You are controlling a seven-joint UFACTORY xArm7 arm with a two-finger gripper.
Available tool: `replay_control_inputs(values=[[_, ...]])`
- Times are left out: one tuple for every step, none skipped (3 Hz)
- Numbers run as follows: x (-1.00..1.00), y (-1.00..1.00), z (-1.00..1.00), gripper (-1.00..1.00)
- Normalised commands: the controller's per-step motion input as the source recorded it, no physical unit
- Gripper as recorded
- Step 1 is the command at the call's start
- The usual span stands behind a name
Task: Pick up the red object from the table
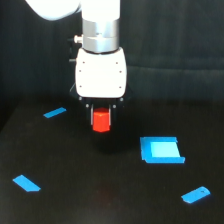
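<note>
- Exterior view puts your pincer (101, 116) straight below the white wrist housing (100, 73), pointing down at the counter (100, 200); the red object (101, 121) sits between its dark fingers, so the pincer reads as clenched on it
- You have the red object directly under the pincer, with no sideways offset to correct; its visible body looks stubby and upright (no long axis worth aligning to)
- Whether the block is touching the counter or hanging just clear of it, you cannot tell from this angle; a faint reddish glow on the counter lower in the frame suggests a gap, but treat that as a guess
- Your coming move turns on the vertical alone; judged from here, a straight lift is what remains, and any slip would drop the block back beneath the fingers
- Blue pieces lie well apart from the grasp: a square one (161, 150) toward the exterior view's right, a thin strip (54, 112) toward its left, and two small ones (26, 183) (196, 194) nearer the bottom corners; none stands in your path upward
</note>
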Motion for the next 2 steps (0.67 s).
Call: replay_control_inputs(values=[[0.08, 0.09, 1.0, -0.91], [0.14, 0.03, 0.99, -0.97]])
